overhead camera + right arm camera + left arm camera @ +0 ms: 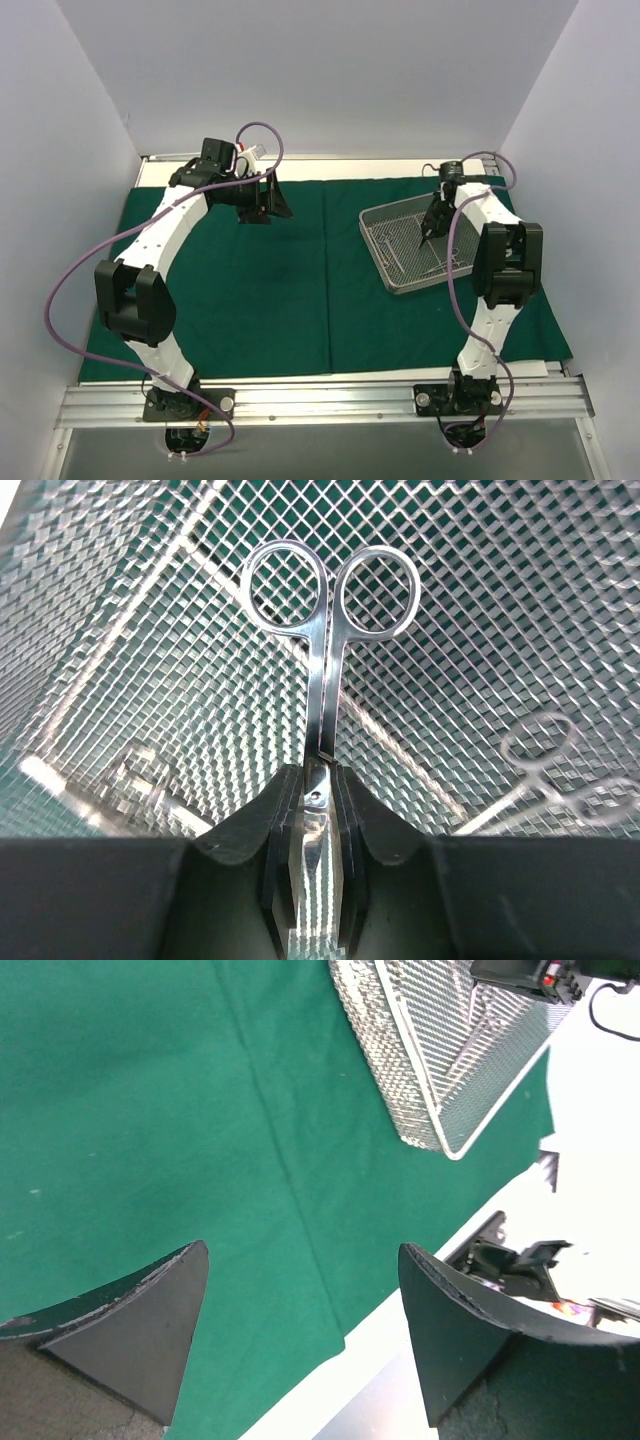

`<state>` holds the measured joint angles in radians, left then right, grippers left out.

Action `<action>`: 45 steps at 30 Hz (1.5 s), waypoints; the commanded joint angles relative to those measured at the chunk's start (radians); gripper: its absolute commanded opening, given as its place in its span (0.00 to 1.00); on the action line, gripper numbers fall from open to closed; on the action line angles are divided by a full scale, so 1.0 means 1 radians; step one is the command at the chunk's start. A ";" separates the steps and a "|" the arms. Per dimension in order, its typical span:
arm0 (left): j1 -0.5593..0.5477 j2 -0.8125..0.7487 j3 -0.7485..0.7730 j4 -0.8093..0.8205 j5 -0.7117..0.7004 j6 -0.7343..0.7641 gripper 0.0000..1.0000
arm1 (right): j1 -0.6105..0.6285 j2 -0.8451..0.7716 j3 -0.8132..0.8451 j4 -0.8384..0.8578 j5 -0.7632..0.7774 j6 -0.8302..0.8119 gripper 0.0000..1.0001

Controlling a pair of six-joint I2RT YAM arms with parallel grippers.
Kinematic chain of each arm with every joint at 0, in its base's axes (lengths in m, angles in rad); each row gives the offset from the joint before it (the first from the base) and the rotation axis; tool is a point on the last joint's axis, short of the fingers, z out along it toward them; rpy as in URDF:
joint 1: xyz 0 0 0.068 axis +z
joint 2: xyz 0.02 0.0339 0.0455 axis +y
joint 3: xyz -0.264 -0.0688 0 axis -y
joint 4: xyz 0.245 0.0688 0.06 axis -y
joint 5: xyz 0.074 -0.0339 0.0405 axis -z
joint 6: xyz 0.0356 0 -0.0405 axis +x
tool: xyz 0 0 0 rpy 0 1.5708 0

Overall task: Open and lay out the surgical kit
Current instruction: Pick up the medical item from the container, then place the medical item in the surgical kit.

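Note:
The dark green drape (260,290) lies spread flat over the table. The silver wire-mesh tray (372,232) sits on its right part, also in the left wrist view (420,1070). My right gripper (320,780) is inside the tray (520,600), shut on steel scissors (325,630) at their pivot, finger rings pointing away from me. In the top view the right gripper (430,232) hangs over the tray. Forceps (540,770) and another steel tool (140,780) lie on the mesh. My left gripper (303,1290) is open and empty above the drape (120,1110).
White walls enclose the table on three sides. A metal rail (320,400) runs along the near edge with both arm bases. The right arm's base (510,1265) shows past the drape's edge in the left wrist view. A purple cable (70,290) loops beside the left arm.

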<state>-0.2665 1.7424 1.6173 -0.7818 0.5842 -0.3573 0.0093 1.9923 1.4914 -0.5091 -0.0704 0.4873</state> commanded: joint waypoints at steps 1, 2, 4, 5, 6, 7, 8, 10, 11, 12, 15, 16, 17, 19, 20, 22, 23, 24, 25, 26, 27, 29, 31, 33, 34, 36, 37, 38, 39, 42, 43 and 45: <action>0.007 0.019 0.042 0.039 0.075 -0.040 0.85 | -0.005 -0.128 -0.031 -0.055 -0.110 -0.042 0.00; 0.007 0.020 0.047 0.048 0.083 -0.051 0.85 | -0.005 -0.159 -0.043 -0.040 -0.123 -0.042 0.00; 0.007 0.029 0.056 0.056 0.104 -0.058 0.86 | -0.005 -0.187 -0.078 -0.020 -0.161 -0.052 0.00; 0.007 0.032 0.061 0.065 0.117 -0.068 0.86 | -0.005 -0.207 -0.088 -0.002 -0.181 -0.058 0.00; 0.007 0.035 0.069 0.070 0.132 -0.072 0.85 | -0.005 -0.216 -0.097 0.010 -0.202 -0.062 0.00; 0.007 0.039 0.067 0.081 0.147 -0.080 0.85 | -0.005 -0.227 -0.109 0.020 -0.262 -0.067 0.00; 0.007 0.039 0.062 0.120 0.188 -0.106 0.86 | -0.005 -0.251 -0.117 0.055 -0.302 -0.072 0.00; 0.007 0.032 0.026 0.183 0.233 -0.146 0.86 | 0.011 -0.283 -0.135 0.093 -0.380 -0.082 0.00; 0.007 0.032 0.012 0.249 0.271 -0.191 0.86 | 0.038 -0.314 -0.137 0.122 -0.400 -0.085 0.00; 0.007 0.034 0.000 0.277 0.291 -0.213 0.86 | 0.053 -0.328 -0.138 0.135 -0.419 -0.087 0.00; 0.004 0.035 -0.026 0.380 0.350 -0.287 0.85 | 0.118 -0.378 -0.154 0.204 -0.480 -0.073 0.00; 0.001 0.032 -0.042 0.410 0.365 -0.307 0.85 | 0.133 -0.388 -0.158 0.224 -0.497 -0.064 0.00; -0.005 0.031 -0.052 0.468 0.379 -0.345 0.84 | 0.148 -0.400 -0.164 0.263 -0.514 -0.041 0.00; -0.016 0.028 -0.065 0.504 0.391 -0.368 0.81 | 0.188 -0.402 -0.166 0.300 -0.558 -0.017 0.00; -0.019 0.028 -0.083 0.542 0.393 -0.394 0.79 | 0.201 -0.398 -0.168 0.337 -0.578 -0.004 0.00; -0.022 0.022 -0.103 0.579 0.397 -0.417 0.75 | 0.237 -0.397 -0.166 0.378 -0.630 0.033 0.00; -0.022 0.017 -0.131 0.649 0.405 -0.460 0.74 | 0.247 -0.394 -0.165 0.415 -0.641 0.043 0.00; -0.022 0.014 -0.145 0.685 0.413 -0.483 0.72 | 0.256 -0.392 -0.164 0.432 -0.647 0.069 0.00; -0.022 0.005 -0.158 0.722 0.427 -0.503 0.69 | 0.270 -0.389 -0.166 0.455 -0.667 0.086 0.00; -0.022 0.003 -0.169 0.765 0.430 -0.534 0.68 | 0.274 -0.385 -0.166 0.492 -0.678 0.100 0.00; -0.022 0.000 -0.187 0.792 0.430 -0.545 0.68 | 0.284 -0.382 -0.163 0.500 -0.687 0.114 0.00; -0.022 -0.014 -0.207 0.858 0.431 -0.569 0.68 | 0.305 -0.377 -0.158 0.570 -0.721 0.146 0.00; -0.022 -0.026 -0.243 0.912 0.433 -0.595 0.67 | 0.319 -0.372 -0.155 0.604 -0.747 0.178 0.00; -0.022 -0.030 -0.267 0.995 0.436 -0.640 0.66 | 0.337 -0.360 -0.155 0.650 -0.787 0.200 0.00; -0.022 -0.034 -0.290 1.062 0.436 -0.678 0.62 | 0.343 -0.357 -0.158 0.676 -0.805 0.217 0.00; -0.022 -0.035 -0.312 1.121 0.436 -0.704 0.59 | 0.357 -0.354 -0.161 0.699 -0.821 0.238 0.00; -0.022 -0.038 -0.333 1.176 0.434 -0.715 0.59 | 0.359 -0.351 -0.164 0.708 -0.824 0.247 0.00; -0.022 -0.040 -0.344 1.216 0.433 -0.753 0.59 | 0.362 -0.351 -0.168 0.724 -0.832 0.266 0.00; -0.022 -0.040 -0.355 1.252 0.439 -0.773 0.58 | 0.365 -0.349 -0.169 0.736 -0.835 0.273 0.00; -0.022 -0.037 -0.387 1.375 0.442 -0.838 0.58 | 0.368 -0.345 -0.168 0.754 -0.850 0.292 0.00; -0.022 -0.035 -0.390 1.388 0.444 -0.844 0.58 | 0.371 -0.345 -0.168 0.762 -0.853 0.296 0.00; -0.022 -0.034 -0.398 1.417 0.444 -0.855 0.58 | 0.374 -0.340 -0.163 0.773 -0.867 0.307 0.00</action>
<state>-0.2886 1.7481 1.2251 0.4538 1.0073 -1.1515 0.3798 1.6352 1.3220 0.1753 -0.8761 0.7582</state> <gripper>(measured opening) 0.581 0.145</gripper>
